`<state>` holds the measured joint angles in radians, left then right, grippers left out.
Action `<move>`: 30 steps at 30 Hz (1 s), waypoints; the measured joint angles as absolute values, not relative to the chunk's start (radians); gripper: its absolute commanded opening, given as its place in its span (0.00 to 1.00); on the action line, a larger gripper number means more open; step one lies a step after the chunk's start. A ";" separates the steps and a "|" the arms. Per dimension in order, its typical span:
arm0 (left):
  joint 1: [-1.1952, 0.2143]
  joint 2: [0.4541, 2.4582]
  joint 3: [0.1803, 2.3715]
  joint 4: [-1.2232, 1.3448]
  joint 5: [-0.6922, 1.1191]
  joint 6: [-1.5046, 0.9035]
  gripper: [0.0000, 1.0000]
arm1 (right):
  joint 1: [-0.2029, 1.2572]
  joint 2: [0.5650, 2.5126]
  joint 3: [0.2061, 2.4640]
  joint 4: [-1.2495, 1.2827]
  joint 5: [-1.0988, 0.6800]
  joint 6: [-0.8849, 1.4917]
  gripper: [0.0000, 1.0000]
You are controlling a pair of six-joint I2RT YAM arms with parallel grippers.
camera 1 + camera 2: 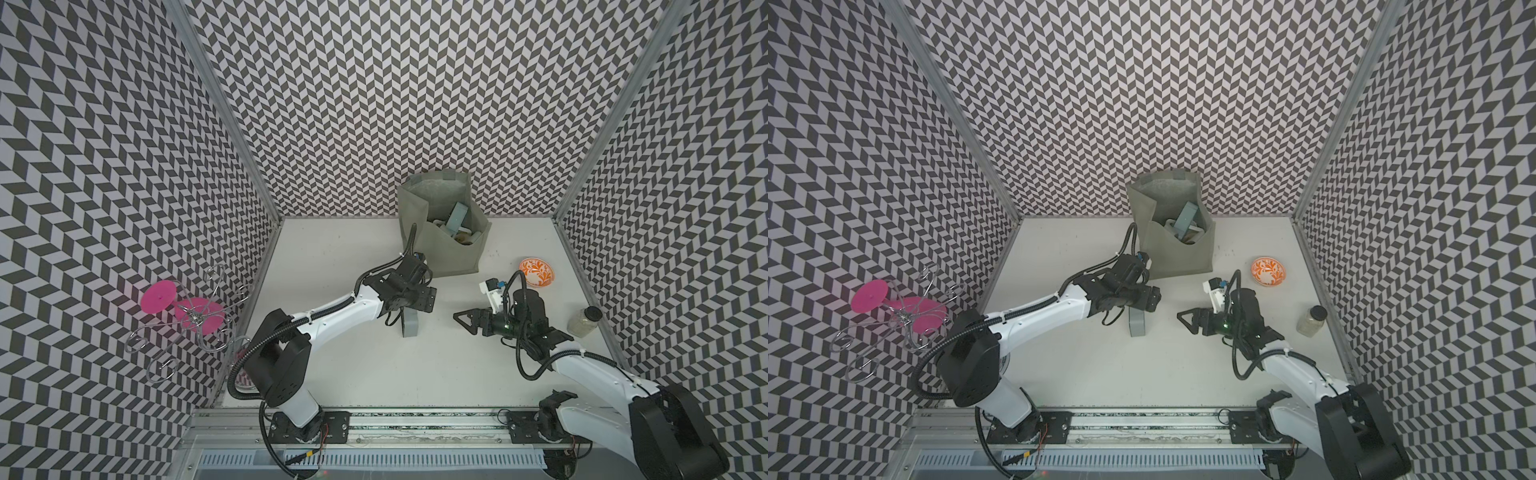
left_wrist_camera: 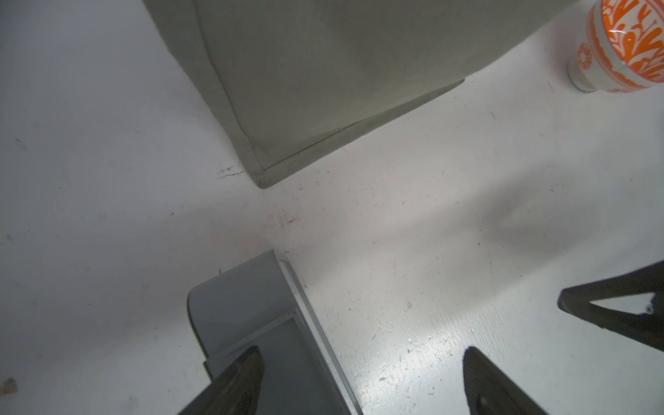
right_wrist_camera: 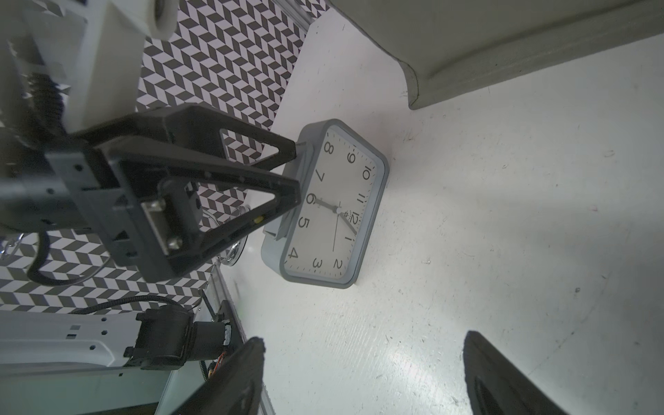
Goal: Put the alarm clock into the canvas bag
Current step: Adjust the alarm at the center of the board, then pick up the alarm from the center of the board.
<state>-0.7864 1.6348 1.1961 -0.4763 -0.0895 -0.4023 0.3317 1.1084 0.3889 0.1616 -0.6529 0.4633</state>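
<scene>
Alarm clock [image 3: 334, 204] stands just beneath the wide-spread left gripper [image 2: 363, 350].

You see a boxy fabric bag [image 1: 453, 257] in grey-green, lining paler. The rectangular plastic alarm clock [image 3: 334, 204] is grey, white-faced, with black numerals. At the bag's four o'clock, a small ceramic bowl [image 1: 536, 272] carries orange, possibly leafy, patterning on white. The walls [image 1: 374, 83] wear black-and-white chevrons.

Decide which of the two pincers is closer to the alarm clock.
The left pincer: its tips sit right at the edge of the alarm clock. The right pincer stands off to the side, open, with bare table between.
</scene>
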 measured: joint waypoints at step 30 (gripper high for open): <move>-0.780 1.541 1.085 -0.645 -0.084 -0.638 0.94 | 0.317 1.115 0.374 0.186 -0.708 0.434 0.87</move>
